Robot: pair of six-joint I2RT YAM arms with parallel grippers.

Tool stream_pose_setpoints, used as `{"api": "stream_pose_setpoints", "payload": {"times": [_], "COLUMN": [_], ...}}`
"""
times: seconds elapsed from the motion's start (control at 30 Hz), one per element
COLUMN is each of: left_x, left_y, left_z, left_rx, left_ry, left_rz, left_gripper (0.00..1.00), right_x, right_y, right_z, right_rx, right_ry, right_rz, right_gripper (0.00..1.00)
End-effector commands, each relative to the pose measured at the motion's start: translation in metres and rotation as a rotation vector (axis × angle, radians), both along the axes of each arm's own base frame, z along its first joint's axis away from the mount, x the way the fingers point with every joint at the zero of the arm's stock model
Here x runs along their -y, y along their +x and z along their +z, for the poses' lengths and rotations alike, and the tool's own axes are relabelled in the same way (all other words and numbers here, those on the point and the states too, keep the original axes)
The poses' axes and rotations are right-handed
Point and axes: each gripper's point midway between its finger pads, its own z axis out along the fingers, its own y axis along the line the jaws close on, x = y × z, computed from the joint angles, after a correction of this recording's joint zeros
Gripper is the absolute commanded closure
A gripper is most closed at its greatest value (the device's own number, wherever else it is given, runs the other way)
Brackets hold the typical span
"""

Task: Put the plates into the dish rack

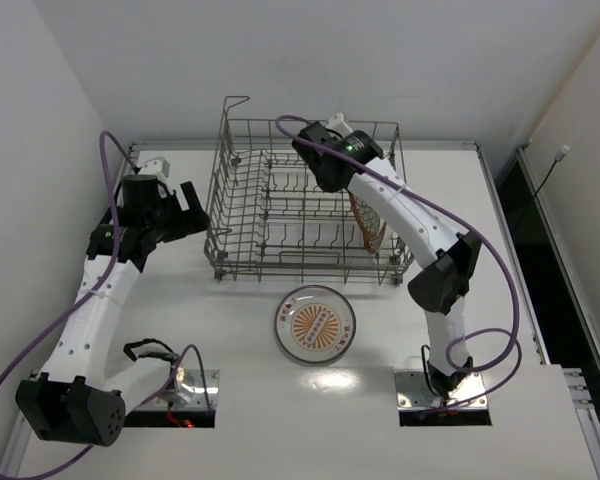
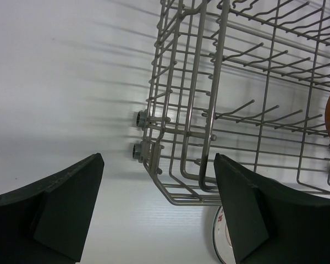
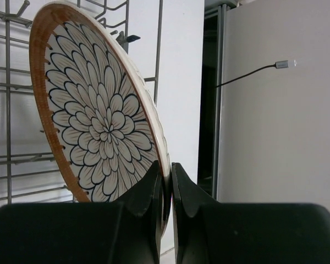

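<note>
Plates in view number two. My right gripper [image 3: 165, 168] is pinched on the rim of the brown-rimmed petal plate [image 3: 99, 126], fingers [image 3: 146, 192] nearly meeting with only the plate's edge between them. That plate stands on edge, tilted, at the right end of the dish rack [image 1: 300, 262]. From above, my right arm reaches over the rack's back right part and the plate shows as a thin brown arc among the wires (whether it sits between the tines or hangs in my grip, I cannot tell).

The sunburst plate [image 1: 316, 323], dark-rimmed with an orange centre, lies flat on the white table [image 1: 230, 340], just in front of the rack's near wall.

My left gripper [image 1: 198, 208] hovers just beside the rack's left wall, its two dark fingers spread wide and gripping nothing. Its wrist camera looks between them at the rack's lower corner, two small rollers [image 2: 138, 118] on the frame there, and a sliver of the sunburst plate's rim beside the right-hand finger.
</note>
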Motion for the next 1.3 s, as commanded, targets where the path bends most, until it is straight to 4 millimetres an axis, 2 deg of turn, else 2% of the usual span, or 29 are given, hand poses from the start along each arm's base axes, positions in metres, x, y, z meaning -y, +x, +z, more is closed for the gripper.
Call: {"api": "stream_pose_setpoints", "payload": {"times": [0.0, 0.13, 0.17, 0.3, 0.37, 0.53, 0.67, 0.8, 0.87, 0.97, 1.03, 1.13, 1.17, 1.23, 1.27], "left_x": [0.008, 0.008, 0.01, 0.013, 0.011, 0.011, 0.01, 0.014, 0.014, 0.019, 0.019, 0.018, 0.018, 0.016, 0.015], "left_y": [0.001, 0.004, 0.004, 0.005, 0.003, 0.003, 0.003, 0.001, 0.001, 0.0, -0.002, -0.009, -0.008, -0.01, -0.011], "left_z": [0.01, 0.009, 0.002, -0.004, -0.013, -0.013, -0.003, -0.008, -0.008, -0.012, -0.022, -0.023, -0.016, -0.022, -0.018], "left_rx": [0.055, 0.055, 0.035, 0.033, 0.014, 0.014, 0.022, 0.004, 0.006, -0.003, -0.018, -0.007, 0.02, 0.016, 0.03], "left_ry": [-0.006, -0.006, -0.01, -0.01, -0.003, -0.003, -0.005, 0.015, 0.026, 0.026, 0.037, 0.048, 0.043, 0.05, 0.048], "left_rz": [-0.031, -0.032, -0.039, -0.048, -0.041, -0.041, -0.028, -0.026, -0.022, -0.028, -0.027, -0.023, -0.023, -0.014, -0.014], "left_gripper": [0.2, 0.2, 0.2, 0.2, 0.2, 0.2, 0.2, 0.2, 0.2, 0.2, 0.2, 0.2, 0.2, 0.2, 0.2], "right_x": [0.024, 0.025, 0.03, 0.032, 0.028, 0.023, 0.014, 0.001, 0.001, 0.001, -0.002, 0.01, 0.012, 0.02, 0.023], "right_y": [-0.006, -0.005, -0.004, -0.006, -0.007, -0.008, -0.009, -0.008, -0.009, -0.01, -0.015, -0.026, -0.028, -0.028, -0.029], "right_z": [0.034, 0.032, 0.034, 0.044, 0.044, 0.039, 0.046, 0.054, 0.052, 0.04, 0.025, 0.018, 0.019, 0.024, 0.034], "right_rx": [0.085, 0.084, 0.091, 0.146, 0.153, 0.177, 0.272, 0.315, 0.322, 0.308, 0.271, 0.276, 0.279, 0.299, 0.328], "right_ry": [-0.135, -0.163, -0.173, -0.133, -0.125, -0.087, -0.012, 0.054, 0.08, 0.071, 0.051, 0.022, 0.026, 0.008, 0.022], "right_rz": [-0.054, -0.061, -0.075, -0.1, -0.096, -0.109, -0.142, -0.135, -0.143, -0.153, -0.143, -0.162, -0.166, -0.181, -0.187], "right_gripper": [1.0, 1.0, 1.0, 1.0, 1.0, 1.0, 1.0, 1.0, 1.0, 1.0, 1.0, 1.0, 1.0, 1.0, 1.0]}}
